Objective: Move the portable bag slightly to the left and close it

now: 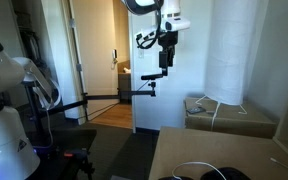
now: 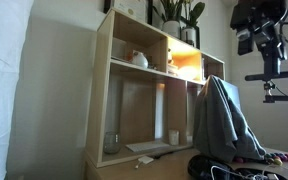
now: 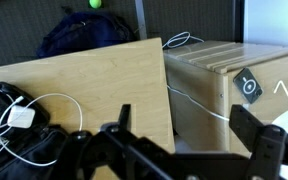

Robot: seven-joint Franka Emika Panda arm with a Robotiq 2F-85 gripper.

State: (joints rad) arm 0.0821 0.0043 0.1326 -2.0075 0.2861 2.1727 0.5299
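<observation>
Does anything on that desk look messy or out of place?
Yes. Low on the left in the wrist view, white cords and a white charger lie tangled over the black portable bag on the wooden desk. The bag looks unzipped. Another white cable trails across the tan box beside it.

A home; wooden shelf unit (image 2: 102,100) with potted plant (image 2: 179,12); open doorway (image 1: 109,60).

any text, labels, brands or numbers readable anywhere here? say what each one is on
No text can be read in any view.
The rectangular dark device on the tan box shows only a blurred pale mark.
Items on the shelf unit are too small to show lettering.
</observation>
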